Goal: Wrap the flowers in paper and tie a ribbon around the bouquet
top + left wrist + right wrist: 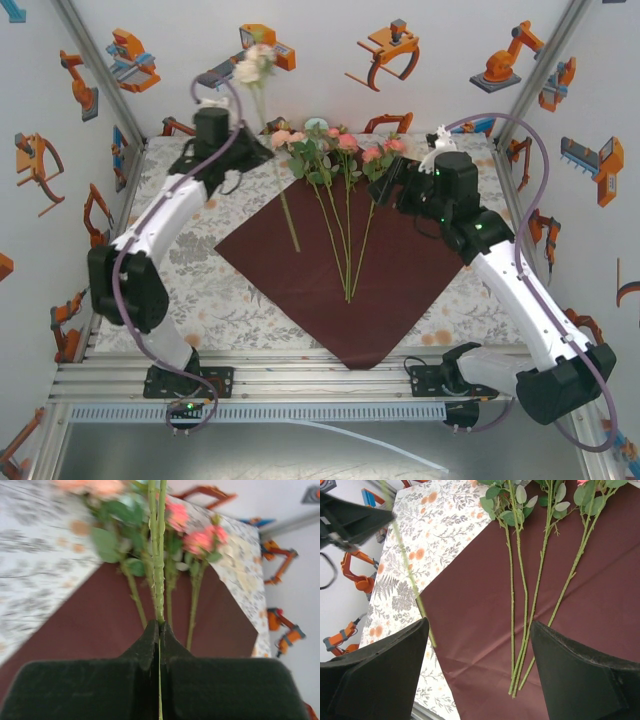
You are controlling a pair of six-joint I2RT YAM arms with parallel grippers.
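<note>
1. The left gripper [159, 627], jaws pressed together on the stem of a cream rose [252, 66], holds the bloom lifted beyond the far-left edge of the dark red paper [400, 290]. The stem's tip hangs over the paper's left part.
2. The remaining flowers [318, 160] lie on the paper, blooms at its far corner, stems converging near its middle.
3. The right gripper [480, 672] hovers above the paper's far-right side, jaws spread and empty.

High rear overview; two close wrist views above shared paper [400, 290]
</note>
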